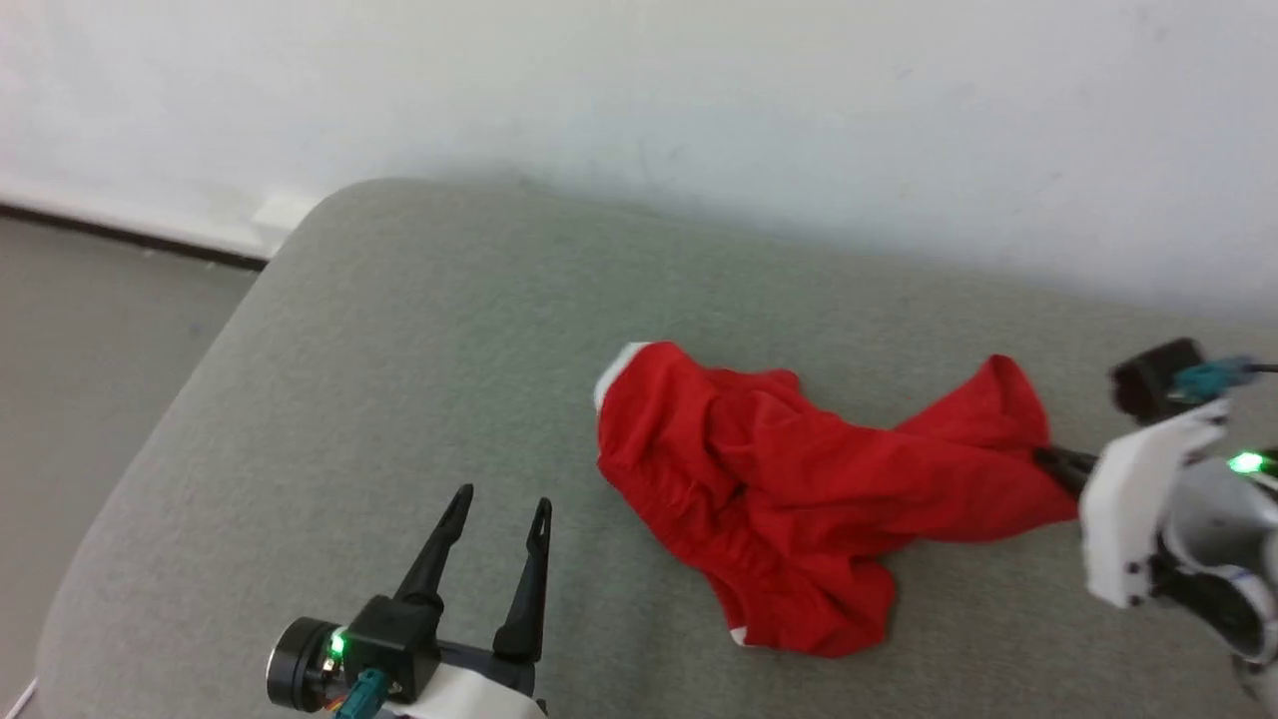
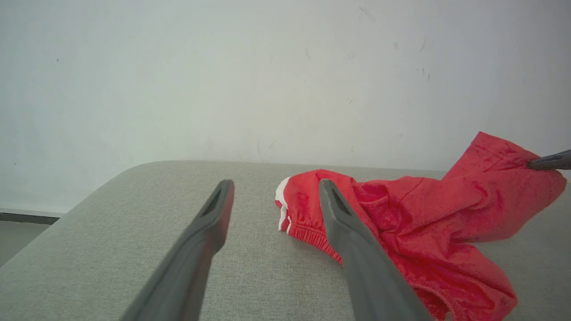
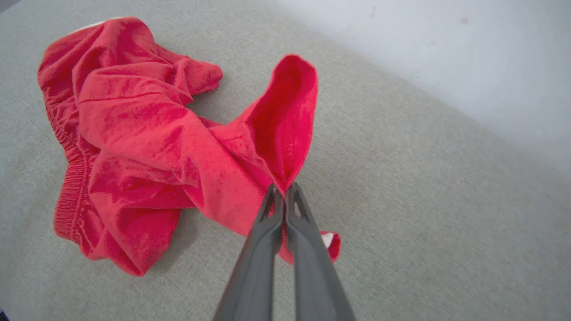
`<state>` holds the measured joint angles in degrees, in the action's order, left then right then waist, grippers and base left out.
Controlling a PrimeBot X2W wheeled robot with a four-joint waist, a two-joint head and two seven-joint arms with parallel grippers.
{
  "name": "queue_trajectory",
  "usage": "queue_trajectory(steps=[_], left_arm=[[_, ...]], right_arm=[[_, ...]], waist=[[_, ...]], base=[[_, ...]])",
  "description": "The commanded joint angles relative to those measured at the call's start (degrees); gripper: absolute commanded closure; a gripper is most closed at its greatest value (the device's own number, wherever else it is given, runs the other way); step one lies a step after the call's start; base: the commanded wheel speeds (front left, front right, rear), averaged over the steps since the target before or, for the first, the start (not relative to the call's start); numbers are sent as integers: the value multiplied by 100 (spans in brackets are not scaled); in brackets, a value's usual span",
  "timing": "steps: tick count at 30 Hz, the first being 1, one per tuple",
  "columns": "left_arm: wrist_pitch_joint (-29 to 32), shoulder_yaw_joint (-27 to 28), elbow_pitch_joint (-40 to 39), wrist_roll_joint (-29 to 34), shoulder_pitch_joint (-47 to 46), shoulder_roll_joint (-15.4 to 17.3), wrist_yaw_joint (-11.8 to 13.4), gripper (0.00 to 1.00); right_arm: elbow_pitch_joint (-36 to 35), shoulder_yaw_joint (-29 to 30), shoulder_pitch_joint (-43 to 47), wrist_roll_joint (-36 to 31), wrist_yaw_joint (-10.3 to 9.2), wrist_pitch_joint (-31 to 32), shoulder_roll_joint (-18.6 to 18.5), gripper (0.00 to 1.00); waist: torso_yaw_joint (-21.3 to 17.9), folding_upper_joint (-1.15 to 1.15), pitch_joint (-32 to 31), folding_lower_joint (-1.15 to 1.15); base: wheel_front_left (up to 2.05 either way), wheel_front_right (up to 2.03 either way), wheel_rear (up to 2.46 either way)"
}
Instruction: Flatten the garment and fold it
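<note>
Garment (image 1: 789, 499): red shorts, crumpled on the grey padded worktop (image 1: 399, 350), right of centre and well apart from the rounded far-left corner. Not flat, not folded. The fabric is bunched in overlapping folds. The gathered elastic waistband (image 2: 312, 234) runs along the left side of the heap. White trim (image 1: 614, 369) shows at the far-left tip, with a small white patch at the near edge.

Right gripper (image 3: 281, 187): clenched, fingers pressed together on a pinch of the garment's right end. The cloth there is lifted off the worktop into a raised loop just past the fingertips. The rest trails left and lies on the surface. In the head view this gripper enters from the right edge, tips in the red cloth.

Left gripper (image 1: 502, 497): released, fingers spread wide. It sits near-left of the garment, fingers pointing far. The head view shows a gap between it and the cloth. In the left wrist view one finger overlaps the waistband in the picture, and contact can't be told from there.

Pale wall (image 1: 699, 90) behind the worktop. Grey floor (image 1: 90, 330) at left, with a dark baseboard strip.
</note>
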<state>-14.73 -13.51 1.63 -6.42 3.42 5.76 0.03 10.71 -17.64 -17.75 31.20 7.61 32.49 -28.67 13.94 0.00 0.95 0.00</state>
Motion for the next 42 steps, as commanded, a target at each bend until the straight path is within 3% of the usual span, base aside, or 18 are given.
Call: queue_trajectory(steps=[1,5,8,14,15,20,27,33,39,42], left_arm=[[-27,33,5,49,61,-26,-27,0],[-27,16,-6,74,29,-75,-73,0],[-27,-10,2,100,-65,-103,-125,0],[-27,-18,71,132,-229,-146,-207,0],[-27,-23,84,138,-240,-154,-214,0],[-27,-51,134,140,-236,-187,-240,0],[-27,-201,303,-49,-148,-221,-435,0],[557,-993,786,-489,-232,-159,-715,0],[1518,-1862,1091,-1174,-621,120,-748,0],[1704,-2186,1171,-1483,-904,254,-749,0]], right_arm=[[-279,398,260,13,-12,235,10,100],[-787,1648,802,-519,-12,1068,116,100],[-755,2344,1012,-873,-12,1472,352,100],[149,3062,926,-1661,-12,1188,594,100],[307,3126,869,-1802,-12,996,617,0],[696,3164,610,-2068,-12,-92,898,0],[193,2736,804,-1896,-12,-1486,1165,0],[-605,2625,1479,-1678,-12,-2295,1689,0],[-1036,2502,2076,-1638,-12,-2816,2071,0],[-983,2581,2162,-1633,-12,-2947,2177,0]], waist=[[-447,0,-240,0],[-546,0,-129,0],[-524,0,5,0],[-435,0,176,0],[-430,0,185,0],[-509,0,140,0],[-844,0,13,0],[-1203,0,85,0],[-1569,0,325,0],[-1708,0,449,0]], base=[[0,0,0],[0,0,0],[0,0,0],[0,0,0],[0,0,0],[0,0,0],[0,0,0],[0,0,0],[0,0,0],[0,0,0]])
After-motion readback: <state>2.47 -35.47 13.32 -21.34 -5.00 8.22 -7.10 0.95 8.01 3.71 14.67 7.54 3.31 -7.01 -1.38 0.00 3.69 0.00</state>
